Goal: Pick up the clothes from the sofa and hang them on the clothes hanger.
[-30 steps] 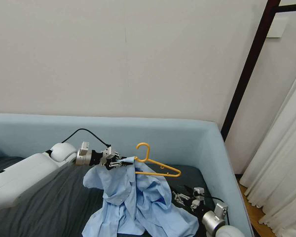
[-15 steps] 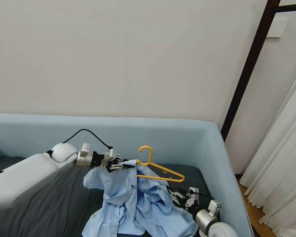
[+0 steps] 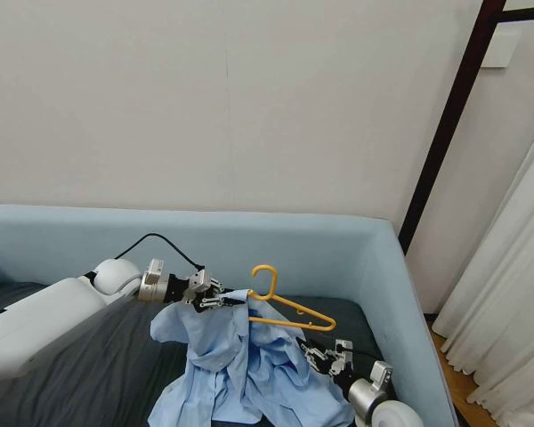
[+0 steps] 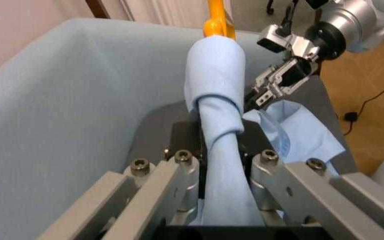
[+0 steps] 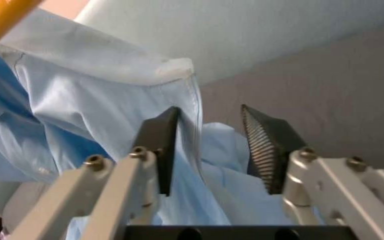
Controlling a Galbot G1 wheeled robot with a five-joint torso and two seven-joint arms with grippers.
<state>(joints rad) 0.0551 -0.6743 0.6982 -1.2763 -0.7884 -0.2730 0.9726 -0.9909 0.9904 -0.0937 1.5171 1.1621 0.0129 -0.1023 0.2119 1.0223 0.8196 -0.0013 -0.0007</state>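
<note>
Shirt (image 3: 236,369), light blue, hangs bunched from the yellow hanger (image 3: 294,308) over the sofa (image 3: 374,267). The hanger's long axis slopes down toward the robot's right, hook up. The left gripper (image 3: 215,298) clamps the shirt-wrapped hanger end. The right gripper (image 3: 323,356) is partly open and closing, a shirt edge between its fingers.

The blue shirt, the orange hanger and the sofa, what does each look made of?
The blue shirt looks like thin matte woven cloth: it crumples and twists into a roll in the left gripper. The orange hanger is probably plastic or coated wire: a slim, smooth, slightly glossy rod. The sofa seems fabric-upholstered: matte, softly rounded walls.
</note>
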